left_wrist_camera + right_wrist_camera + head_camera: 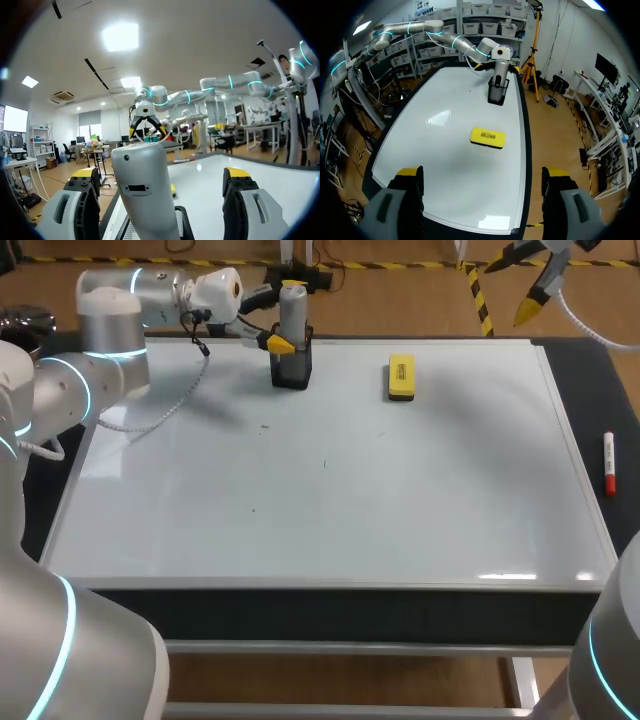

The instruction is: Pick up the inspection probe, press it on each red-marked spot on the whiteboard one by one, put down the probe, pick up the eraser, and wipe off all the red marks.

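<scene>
Pretty bright and even all over, lit from overhead. Soft white glare on the whiteboard [400,490], near its front edge in the head view, mid-board in the right wrist view. Faint soft-edged shadow beside the left arm [100,350].

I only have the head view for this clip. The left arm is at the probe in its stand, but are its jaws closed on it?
Observer: No. In the left wrist view the probe stands between the left jaws with a gap on each side, so they are open.
Operator: And the right jaws? I only see them at the far corner.
Observer: The right wrist view shows them wide open with nothing between them. The eraser lies flat on the whiteboard ahead of them.
</scene>
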Robot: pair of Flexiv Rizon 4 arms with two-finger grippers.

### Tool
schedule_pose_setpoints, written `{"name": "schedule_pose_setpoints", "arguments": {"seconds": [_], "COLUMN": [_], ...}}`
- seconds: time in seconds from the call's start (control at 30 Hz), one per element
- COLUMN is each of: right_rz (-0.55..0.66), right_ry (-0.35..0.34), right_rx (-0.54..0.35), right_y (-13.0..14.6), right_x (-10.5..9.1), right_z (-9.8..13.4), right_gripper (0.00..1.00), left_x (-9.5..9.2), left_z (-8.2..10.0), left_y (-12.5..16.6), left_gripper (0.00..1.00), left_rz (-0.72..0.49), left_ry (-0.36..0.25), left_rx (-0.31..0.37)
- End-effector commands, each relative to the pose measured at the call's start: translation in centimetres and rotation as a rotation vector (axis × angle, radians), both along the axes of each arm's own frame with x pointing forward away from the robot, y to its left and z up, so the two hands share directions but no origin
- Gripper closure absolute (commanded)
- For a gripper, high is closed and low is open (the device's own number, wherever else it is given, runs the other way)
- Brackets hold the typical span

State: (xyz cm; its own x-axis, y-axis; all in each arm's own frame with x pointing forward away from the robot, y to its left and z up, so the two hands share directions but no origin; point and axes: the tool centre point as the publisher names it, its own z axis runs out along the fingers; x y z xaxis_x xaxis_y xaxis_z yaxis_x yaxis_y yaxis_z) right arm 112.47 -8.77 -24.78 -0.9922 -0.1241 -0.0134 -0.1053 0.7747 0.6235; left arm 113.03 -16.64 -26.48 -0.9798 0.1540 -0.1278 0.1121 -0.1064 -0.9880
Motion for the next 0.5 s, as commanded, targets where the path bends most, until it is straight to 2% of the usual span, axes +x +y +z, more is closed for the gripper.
{"name": "schedule_pose_setpoints", "arguments": {"seconds": [0.03,0.23,0.33,0.5], "right_rz": [0.004,0.004,0.004,0.004], "right_ry": [0.003,0.003,0.003,0.003], "right_rx": [-0.005,-0.005,-0.005,-0.005], "right_y": [-0.1,-0.1,-0.1,-0.1], "right_x": [0.1,0.1,0.1,0.1], "right_z": [0.1,0.1,0.1,0.1], "right_gripper": [0.00,0.00,0.00,0.00], "left_x": [0.1,-0.7,-1.2,-2.3], "left_z": [1.3,2.0,2.4,3.2], "left_y": [1.6,4.3,5.8,8.3], "left_gripper": [0.00,0.00,0.00,0.00], "left_rz": [-0.087,0.056,0.144,0.282], "left_ry": [-0.035,-0.081,-0.108,-0.145], "left_rx": [0.097,0.228,0.336,0.457]}}
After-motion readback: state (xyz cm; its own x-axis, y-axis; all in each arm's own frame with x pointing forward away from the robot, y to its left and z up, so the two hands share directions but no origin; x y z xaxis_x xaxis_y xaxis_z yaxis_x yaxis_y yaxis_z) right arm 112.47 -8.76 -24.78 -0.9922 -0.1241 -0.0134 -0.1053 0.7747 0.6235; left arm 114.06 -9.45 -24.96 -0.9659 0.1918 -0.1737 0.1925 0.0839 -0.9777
